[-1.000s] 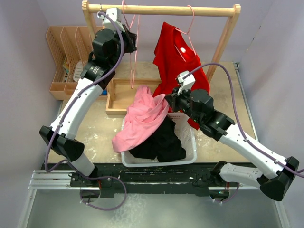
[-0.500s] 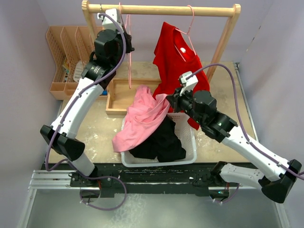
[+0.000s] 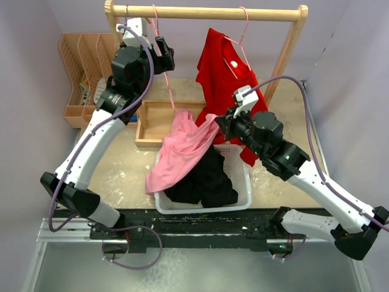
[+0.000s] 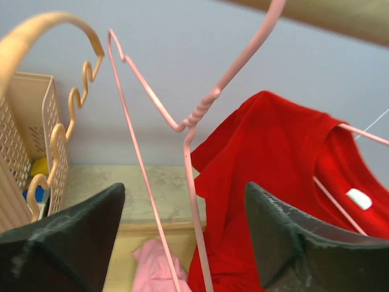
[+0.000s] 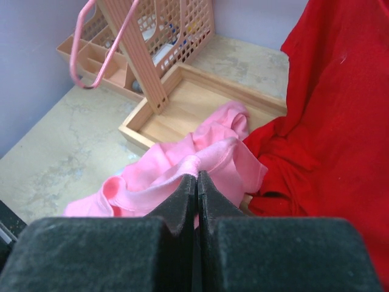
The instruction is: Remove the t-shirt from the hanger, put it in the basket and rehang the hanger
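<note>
The pink t-shirt (image 3: 182, 149) is off the hanger, bunched over the white basket (image 3: 243, 176), and my right gripper (image 3: 217, 125) is shut on a fold of its hem (image 5: 209, 159). Its lower part drapes over the basket's left rim. The bare pink wire hanger (image 3: 169, 91) hangs by its hook from the wooden rail (image 3: 206, 11). Up beside it, my left gripper (image 3: 163, 53) is open. In the left wrist view the hanger's wire (image 4: 190, 176) runs between the spread fingers (image 4: 91, 225) without touching them.
A red t-shirt (image 3: 228, 73) hangs on a second pink hanger at the rail's right. Black clothing (image 3: 206, 179) lies in the basket. A wooden tray (image 3: 155, 121) sits behind the basket, and a peach organizer (image 3: 82, 61) stands at the back left.
My left gripper has opened and let go of the pink hanger, shifting slightly left. The right gripper has lifted the pink t-shirt a little, up and to the right.
</note>
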